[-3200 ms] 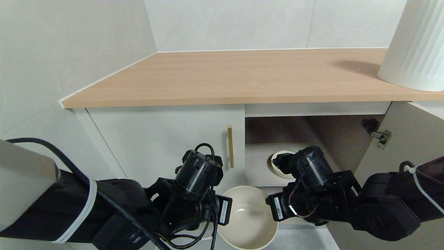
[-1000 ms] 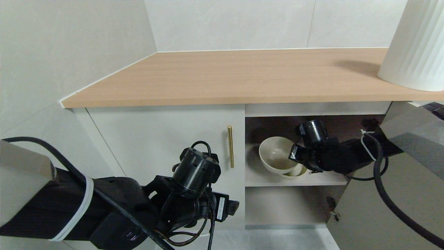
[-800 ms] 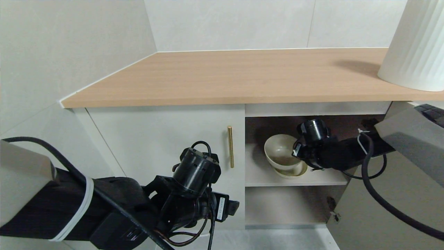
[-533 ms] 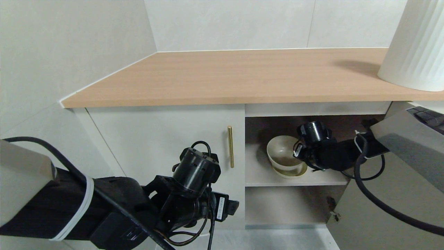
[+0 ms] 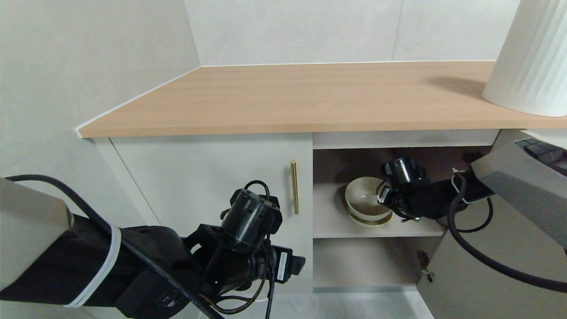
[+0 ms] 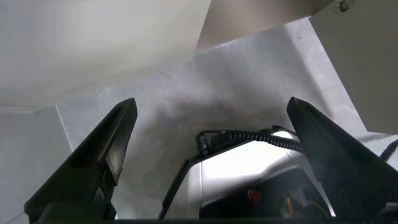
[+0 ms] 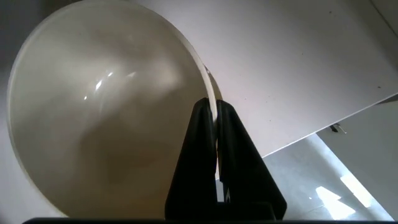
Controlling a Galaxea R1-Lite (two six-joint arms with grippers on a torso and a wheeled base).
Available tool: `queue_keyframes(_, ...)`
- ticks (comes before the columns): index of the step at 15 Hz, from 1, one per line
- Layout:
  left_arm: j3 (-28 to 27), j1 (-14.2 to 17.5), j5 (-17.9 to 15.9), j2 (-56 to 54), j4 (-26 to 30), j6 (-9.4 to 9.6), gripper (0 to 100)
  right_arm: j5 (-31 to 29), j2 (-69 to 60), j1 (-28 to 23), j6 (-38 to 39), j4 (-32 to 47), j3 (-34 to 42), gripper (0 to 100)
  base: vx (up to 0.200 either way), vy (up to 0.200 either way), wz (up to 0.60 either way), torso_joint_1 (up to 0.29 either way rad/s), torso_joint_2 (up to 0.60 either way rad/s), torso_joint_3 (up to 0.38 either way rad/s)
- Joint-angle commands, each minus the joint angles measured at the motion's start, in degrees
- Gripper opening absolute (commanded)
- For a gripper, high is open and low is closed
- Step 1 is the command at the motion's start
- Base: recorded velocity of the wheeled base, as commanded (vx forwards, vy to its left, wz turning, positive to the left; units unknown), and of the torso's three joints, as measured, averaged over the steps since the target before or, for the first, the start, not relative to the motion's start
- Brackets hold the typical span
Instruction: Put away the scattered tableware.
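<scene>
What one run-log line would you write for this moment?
right gripper: shut on bowl rim | bowl: atop plate, cabinet shelf | left gripper: open, empty

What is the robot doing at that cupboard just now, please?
The right gripper is shut on the rim of a cream bowl and holds it inside the open cupboard. The bowl is on, or just above, a dish on the upper shelf. The left gripper is open and holds nothing, low in front of the closed door.
</scene>
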Motion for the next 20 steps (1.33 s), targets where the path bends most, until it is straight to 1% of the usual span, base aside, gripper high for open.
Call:
queue_keyframes(1,0.0,0.0,0.0,0.1,0.0,-0.06,100,0.0,0.0,0.1,0.0,0.1,-0.1,0,0.000,0.000,0.00,0.000,0.00,0.000)
queue_keyframes(2,0.0,0.0,0.0,0.1,0.0,-0.06,100,0.0,0.0,0.2,0.0,0.1,-0.1,0,0.000,0.000,0.00,0.000,0.00,0.000)
queue_keyframes(3,0.0,0.0,0.0,0.1,0.0,-0.06,100,0.0,0.0,0.2,0.0,0.1,-0.1,100,0.000,0.000,0.00,0.000,0.00,0.000)
queue_keyframes(8,-0.1,0.0,0.0,-0.1,0.0,-0.06,100,0.3,-0.9,0.9,-0.1,0.1,0.5,100,0.000,0.000,0.00,0.000,0.00,0.000)
queue_keyframes(10,-0.1,0.3,0.0,-1.3,-0.8,-0.06,100,0.5,-4.2,2.0,-0.3,1.3,3.1,100,0.000,0.000,0.00,0.000,0.00,0.000)
queue_keyframes(12,0.0,1.5,0.1,-3.5,-2.6,0.12,100,3.8,-10.6,3.5,-3.2,1.6,8.7,100,0.000,0.000,0.00,0.000,0.00,0.000)
queue_keyframes(14,0.2,2.9,0.1,-7.0,-2.6,0.47,100,8.7,-20.9,4.4,-8.0,1.5,17.6,100,0.000,0.000,0.00,0.000,0.00,0.000)
queue_keyframes(15,0.4,3.7,0.1,-9.1,-2.5,1.09,100,11.1,-26.0,4.4,-10.8,1.6,21.5,100,0.000,0.000,0.00,0.000,0.00,0.000)
queue_keyframes(16,0.8,4.7,0.1,-11.4,-2.3,2.40,100,12.5,-30.8,4.5,-14.1,1.7,25.2,100,0.000,0.000,0.00,0.000,0.00,0.000)
queue_keyframes(17,1.8,6.3,0.1,-13.8,-2.3,3.99,100,12.6,-35.4,5.0,-17.7,1.7,28.7,100,0.000,0.000,0.00,0.000,0.00,0.000)
queue_keyframes(18,2.6,6.9,0.1,-15.2,-2.4,5.04,100,12.6,-37.4,5.5,-19.3,1.7,30.1,100,0.000,0.000,0.00,0.000,0.00,0.000)
queue_keyframes(19,5.5,9.1,1.4,-18.9,-2.5,8.82,100,12.6,-42.6,7.5,-22.6,1.9,32.9,100,0.000,0.000,0.00,0.000,0.00,0.000)
queue_keyframes(20,7.0,9.7,2.4,-21.5,-2.4,10.75,100,12.6,-45.7,9.9,-22.8,5.2,34.0,100,0.000,0.000,0.00,0.000,0.00,0.000)
